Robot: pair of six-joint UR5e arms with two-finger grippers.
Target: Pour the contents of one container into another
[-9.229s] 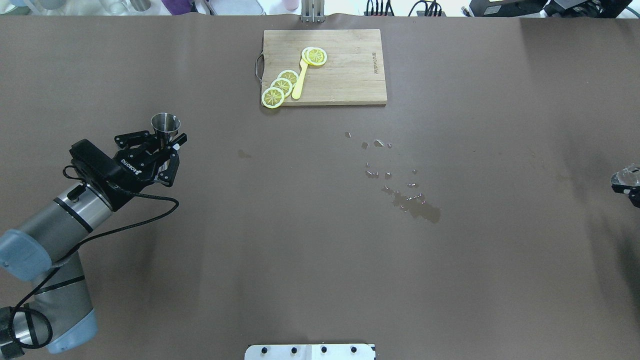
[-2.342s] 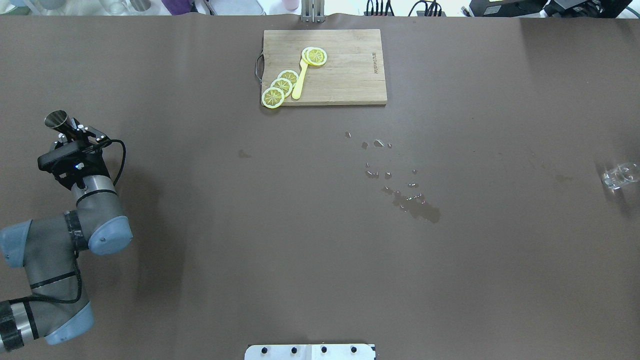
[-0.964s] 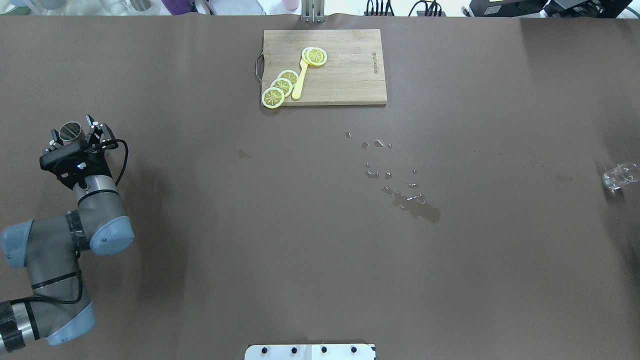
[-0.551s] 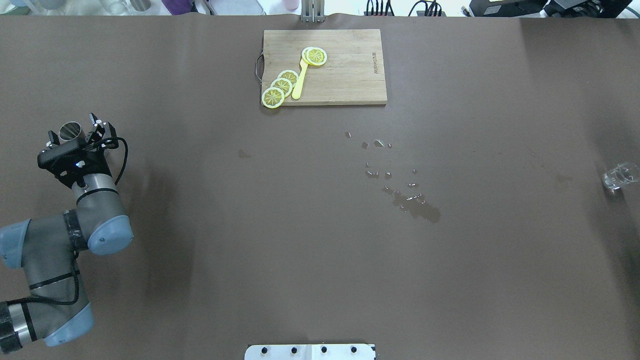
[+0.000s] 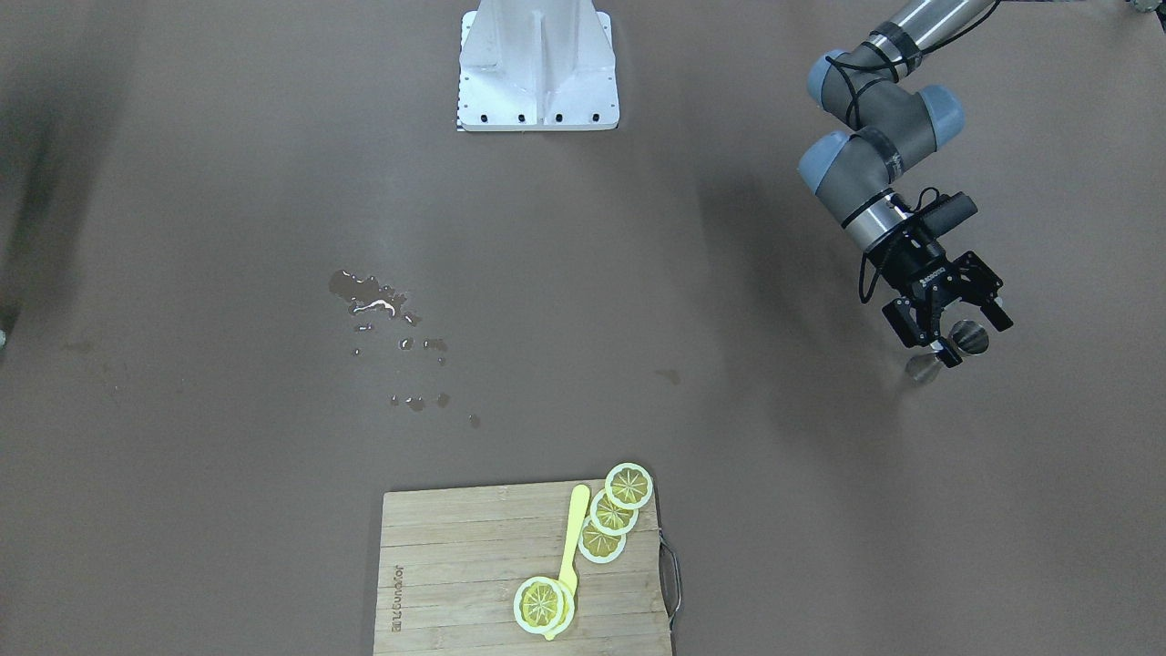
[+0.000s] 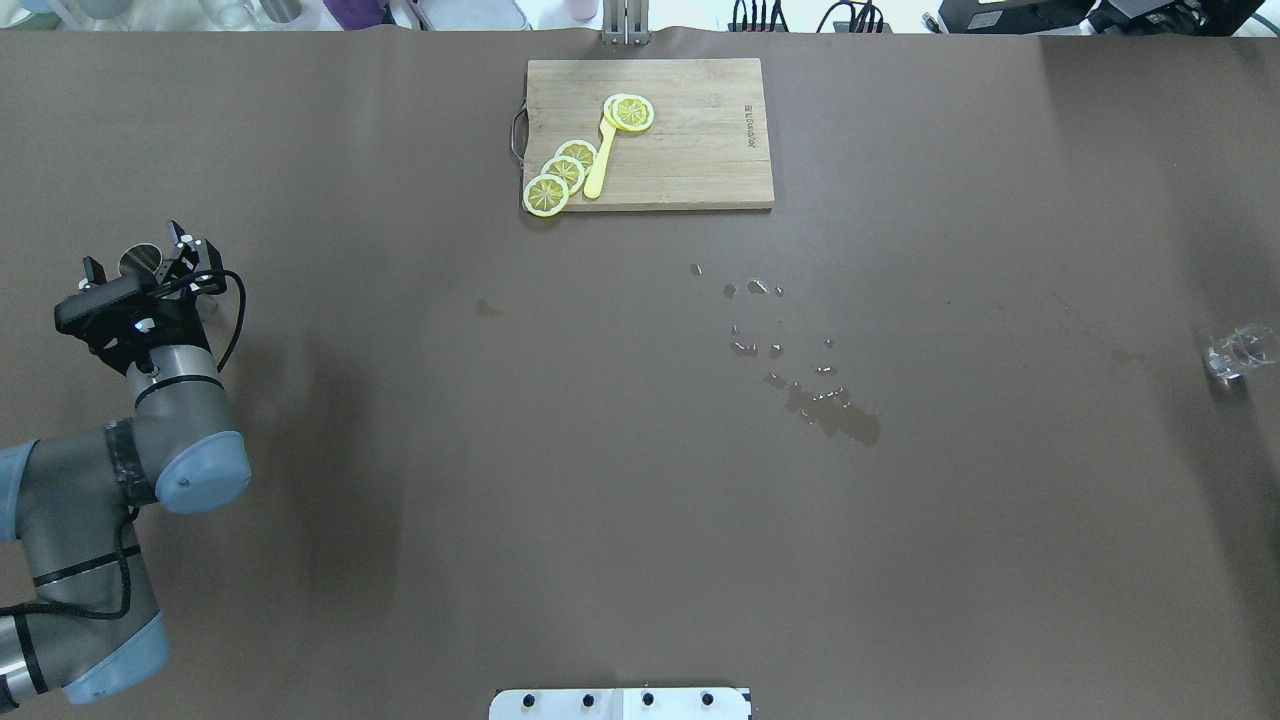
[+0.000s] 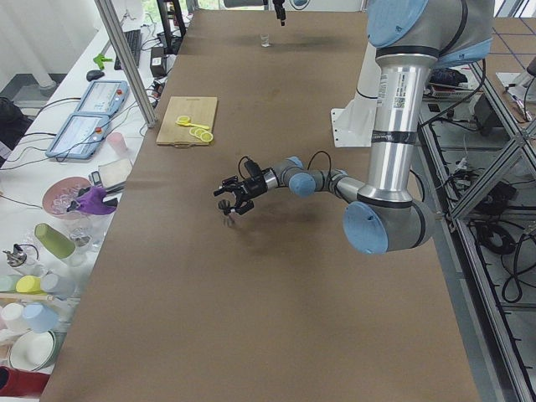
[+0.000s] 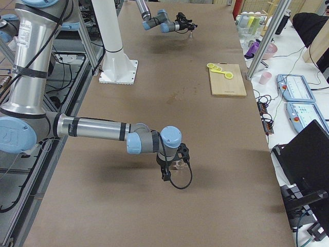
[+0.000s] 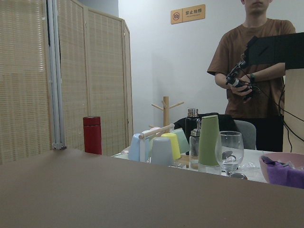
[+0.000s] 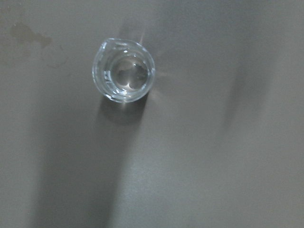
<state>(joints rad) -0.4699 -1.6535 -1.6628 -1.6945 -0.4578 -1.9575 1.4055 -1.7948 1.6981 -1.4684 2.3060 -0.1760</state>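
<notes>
The grey steel jigger (image 6: 141, 260) stands upright on the table's far left. It sits between the spread fingers of my left gripper (image 6: 138, 254), which is open; the exterior left view shows the gripper (image 7: 234, 193) level with the jigger (image 7: 229, 219). The small clear glass cup (image 6: 1240, 352) stands alone near the table's right edge. The right wrist view looks straight down into the cup (image 10: 123, 70) with no fingers in frame. My right gripper (image 8: 175, 157) shows only in the exterior left and right views, close over the cup, and I cannot tell whether it is open or shut.
A wooden cutting board (image 6: 690, 150) with lemon slices and a yellow spoon lies at the back centre. A wet spill (image 6: 830, 410) with scattered drops marks the middle right. The robot's white base (image 6: 620, 703) is at the near edge.
The left gripper carried the jigger to the far left, set it upright and opened. It has since drawn back slightly while the jigger stays put. The right gripper has left the overhead view.
</notes>
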